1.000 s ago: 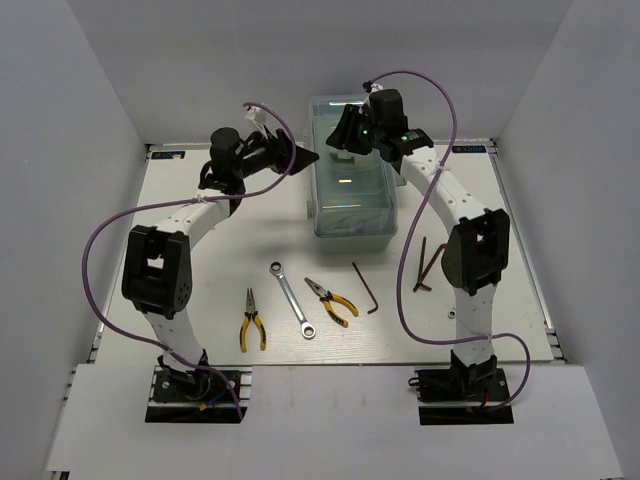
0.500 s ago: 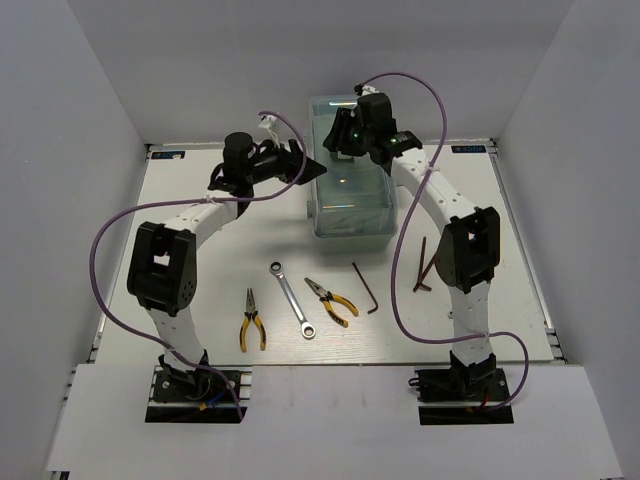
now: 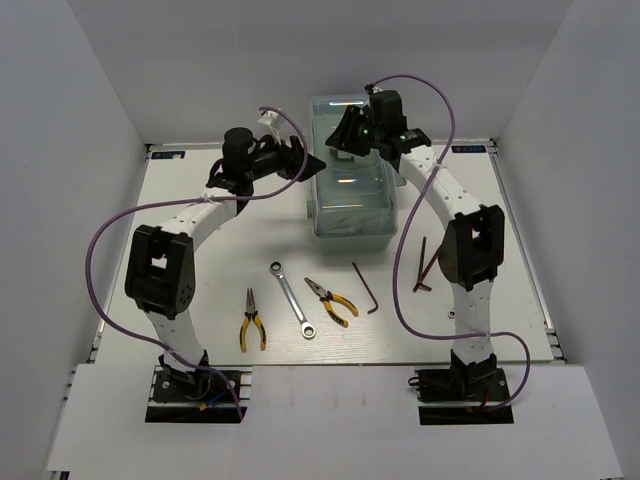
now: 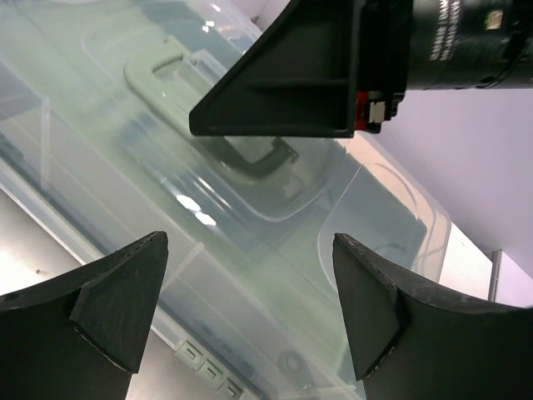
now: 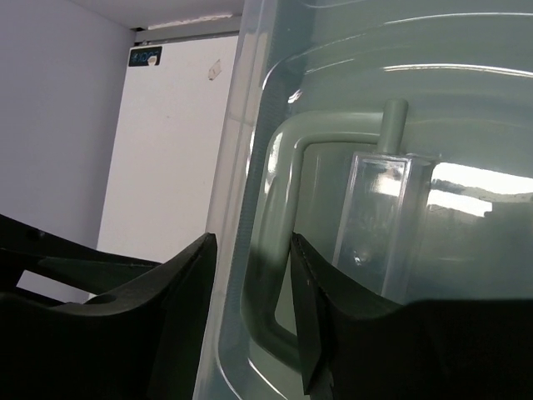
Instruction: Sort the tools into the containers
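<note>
The pale green toolbox point(image 3: 350, 195) with its translucent lid down stands at the back middle. My left gripper point(image 3: 312, 165) is wide open at its left side; in the left wrist view point(image 4: 248, 242) the lid point(image 4: 250, 208) lies between the fingers. My right gripper point(image 3: 345, 138) hovers partly open over the lid's left edge point(image 5: 237, 217), holding nothing. On the table lie two yellow-handled pliers point(image 3: 251, 322) point(image 3: 331, 300), a long silver wrench point(image 3: 293, 298), a black hex key point(image 3: 365, 287) and dark-red hex keys point(image 3: 425, 262). I see no short wrench.
The toolbox handle point(image 4: 158, 71) lies flat on the lid and also shows in the right wrist view point(image 5: 283, 250). White walls close in the table on three sides. Purple cables loop from both arms. The tools lie in a row in front of the toolbox.
The right gripper went left over the lid and came back a little right. The left gripper sank a little at the toolbox's left side. The tools have not moved.
</note>
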Controlling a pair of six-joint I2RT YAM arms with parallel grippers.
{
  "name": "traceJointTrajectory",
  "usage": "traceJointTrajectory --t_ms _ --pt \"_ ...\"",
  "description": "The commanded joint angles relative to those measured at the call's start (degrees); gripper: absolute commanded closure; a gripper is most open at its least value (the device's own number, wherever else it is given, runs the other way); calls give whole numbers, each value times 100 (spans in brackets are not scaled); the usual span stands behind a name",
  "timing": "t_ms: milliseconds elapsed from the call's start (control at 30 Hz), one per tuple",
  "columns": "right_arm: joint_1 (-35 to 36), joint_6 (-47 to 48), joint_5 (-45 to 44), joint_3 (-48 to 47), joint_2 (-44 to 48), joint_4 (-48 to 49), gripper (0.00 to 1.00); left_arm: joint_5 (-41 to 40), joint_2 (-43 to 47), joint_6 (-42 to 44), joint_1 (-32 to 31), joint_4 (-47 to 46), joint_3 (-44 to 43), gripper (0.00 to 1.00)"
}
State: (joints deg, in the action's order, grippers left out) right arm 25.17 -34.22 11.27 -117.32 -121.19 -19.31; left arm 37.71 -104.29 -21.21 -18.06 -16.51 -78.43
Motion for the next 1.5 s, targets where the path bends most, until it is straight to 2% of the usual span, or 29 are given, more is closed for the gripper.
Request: traceJointTrajectory --t_ms 0,400,733,867,1000,1467 --pt "-12 -322 613 33 -10 217 54 -27 383 74 -74 -36 -207 10" --pt "-179 -604 1237 60 60 551 55 149 207 73 -189 -107 -593 10" --pt "-205 -639 1361 104 86 639 55 -45 -399 73 -294 605 -1271 10" --pt "-249 -683 1413 104 86 657 55 -98 -618 73 -347 956 -1622 23" --pt "-293 -771 1483 104 77 709 55 -299 -619 126 -347 1150 -1622 23" --pt "-363 -973 1686 157 86 867 56 -247 -1137 126 -400 1589 -2246 23"
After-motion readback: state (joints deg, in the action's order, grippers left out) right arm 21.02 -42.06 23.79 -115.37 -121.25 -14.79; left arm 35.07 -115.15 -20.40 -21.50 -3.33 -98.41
